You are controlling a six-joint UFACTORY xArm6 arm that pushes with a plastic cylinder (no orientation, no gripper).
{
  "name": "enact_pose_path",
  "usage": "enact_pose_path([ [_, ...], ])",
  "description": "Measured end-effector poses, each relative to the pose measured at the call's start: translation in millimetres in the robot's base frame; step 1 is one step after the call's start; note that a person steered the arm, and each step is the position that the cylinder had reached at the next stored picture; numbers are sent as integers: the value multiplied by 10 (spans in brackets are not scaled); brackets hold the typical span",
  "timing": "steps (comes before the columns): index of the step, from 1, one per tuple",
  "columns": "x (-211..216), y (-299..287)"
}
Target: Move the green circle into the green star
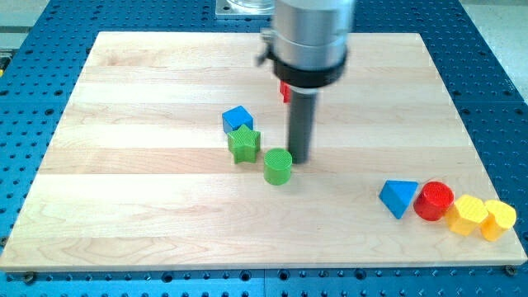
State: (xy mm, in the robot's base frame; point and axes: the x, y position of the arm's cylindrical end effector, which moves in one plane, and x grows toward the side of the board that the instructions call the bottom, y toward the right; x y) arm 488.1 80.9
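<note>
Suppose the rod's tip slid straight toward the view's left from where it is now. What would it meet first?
Probably the green circle. My tip sits just at its upper right edge, close or touching. The green star lies beyond, up-left, so a level push may pass under it; depth is hard to judge.

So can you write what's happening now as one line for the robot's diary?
tip: just right of green circle | green star: up-left of circle, small gap between them | blue cube: touching star | circle not yet at star

My wooden board (124, 206) carries, mid-frame, a blue cube (237, 119), green star (244, 144) and green circle (278, 166); lower right, a blue triangle (398, 198), red cylinder (434, 201) and two yellow blocks (467, 214) (498, 219).
</note>
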Motion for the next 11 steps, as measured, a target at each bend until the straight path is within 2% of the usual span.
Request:
enact_pose_path([
  [1, 271, 85],
  [2, 208, -958],
  [3, 414, -1510],
  [4, 511, -2572],
  [5, 446, -2780],
  [6, 251, -1856],
  [7, -32, -1480],
  [8, 116, -1794],
  [9, -60, -1927],
  [10, -150, -1543],
  [11, 166, -1741],
])
